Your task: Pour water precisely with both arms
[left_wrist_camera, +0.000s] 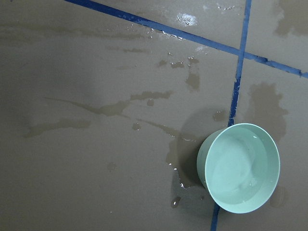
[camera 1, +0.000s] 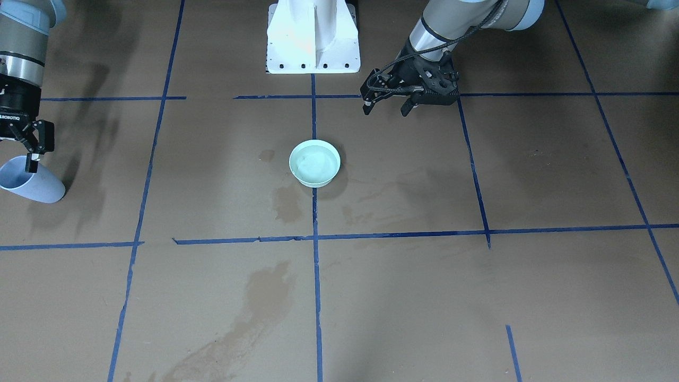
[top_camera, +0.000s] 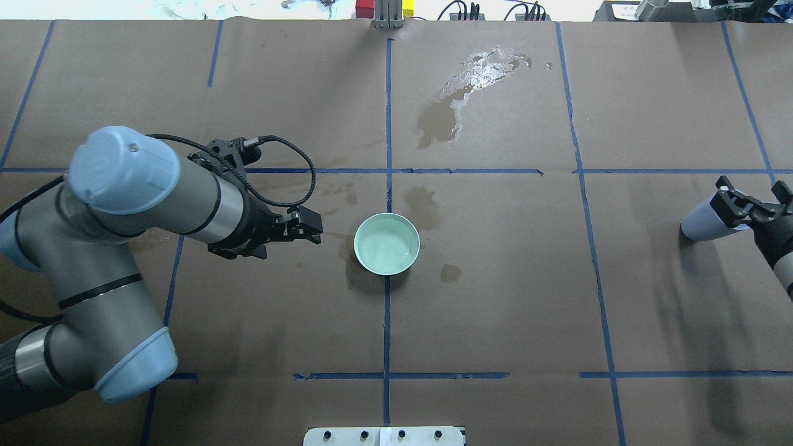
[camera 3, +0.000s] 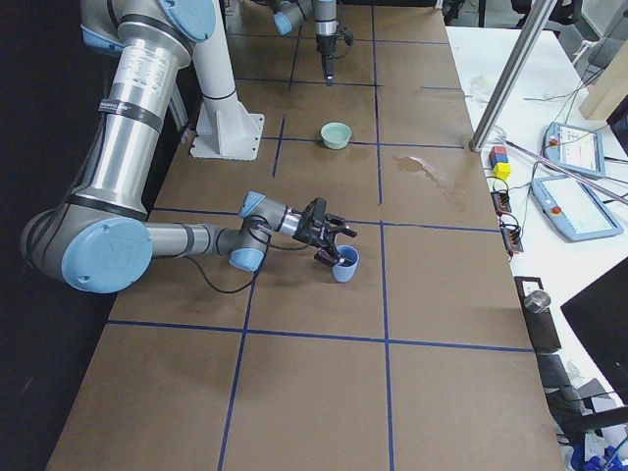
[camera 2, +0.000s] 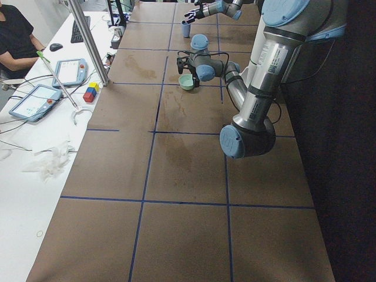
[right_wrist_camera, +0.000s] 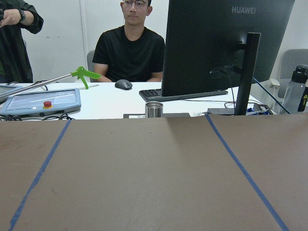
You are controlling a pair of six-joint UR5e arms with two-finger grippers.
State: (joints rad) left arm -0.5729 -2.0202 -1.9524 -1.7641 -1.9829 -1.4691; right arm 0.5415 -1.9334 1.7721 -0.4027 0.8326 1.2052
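Both spread, grasping nothing: left pincer [camera 1: 386, 109] near mint bowl [camera 1: 313, 183] of water [camera 1: 315, 160]; right pincer [top_camera: 751, 199] at blue cup [top_camera: 700, 224] rim, where a nudge could topple it.

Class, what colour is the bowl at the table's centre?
Pale mint green bowl; clearest in left wrist view.

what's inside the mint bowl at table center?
Clear water sits in the mint bowl, and the pale bottom shows through it. Nothing else is visible inside. The depth is hard to judge, and whatever lies under the bowl is covered.
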